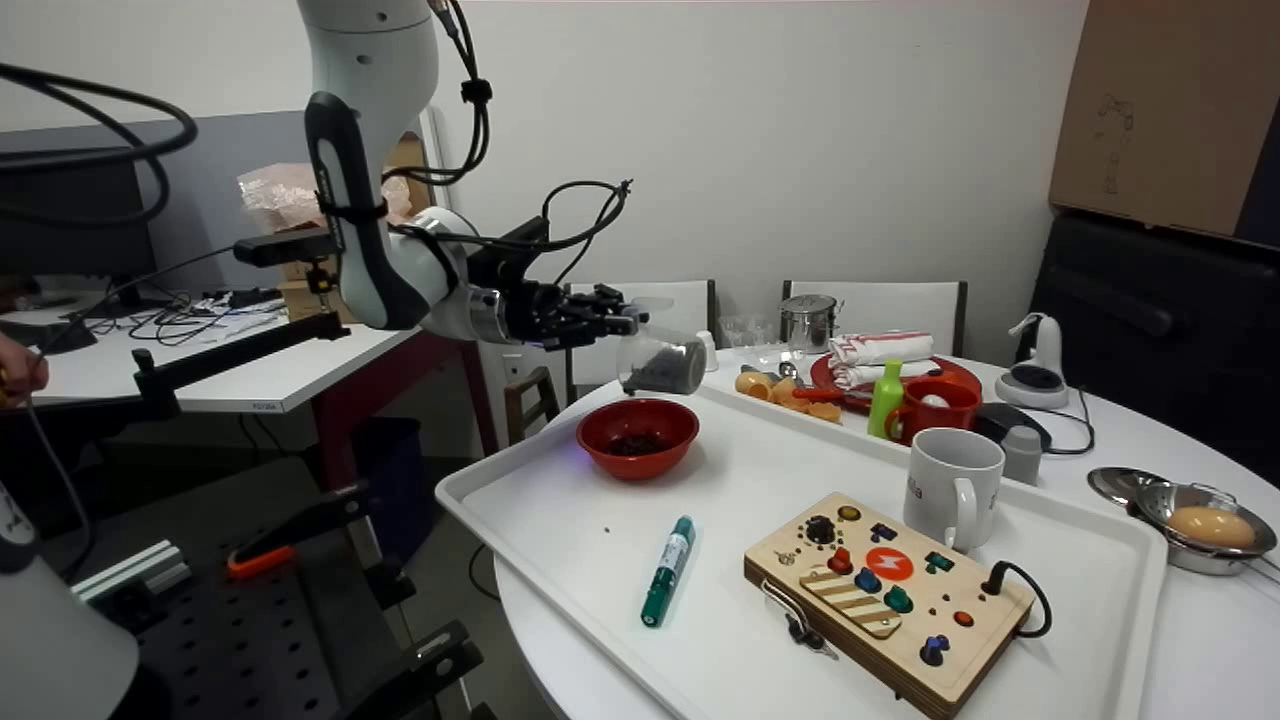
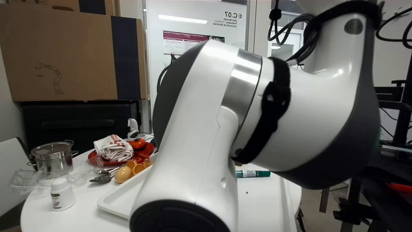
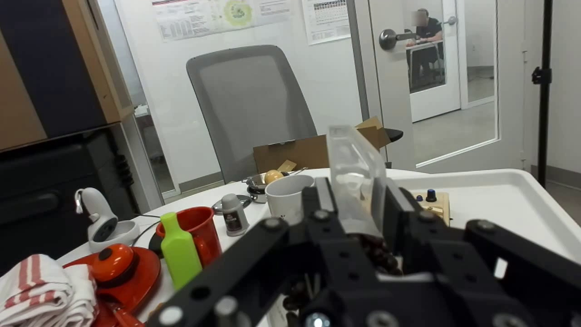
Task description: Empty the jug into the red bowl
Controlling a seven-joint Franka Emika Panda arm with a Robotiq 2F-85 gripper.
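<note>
Jug (image 1: 650,354), clear and tilted, dark contents (image 1: 668,370) inside, is gripped by the jaws above the red bowl (image 1: 640,462). The bowl is carried by a white tray (image 1: 570,525), itself supported by a round-edged white desk (image 1: 1220,640). Beyond are seen white chairs (image 1: 890,308), a pale wall (image 1: 800,130) and a cardboard box (image 1: 1160,110) above a black case (image 1: 1150,300).

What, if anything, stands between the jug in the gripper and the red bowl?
Nothing visible: in an exterior view, the clear jug, tilted in the gripper, appears above the red bowl with only a gap between. Whether it is squarely over the bowl, I can't tell.
</note>
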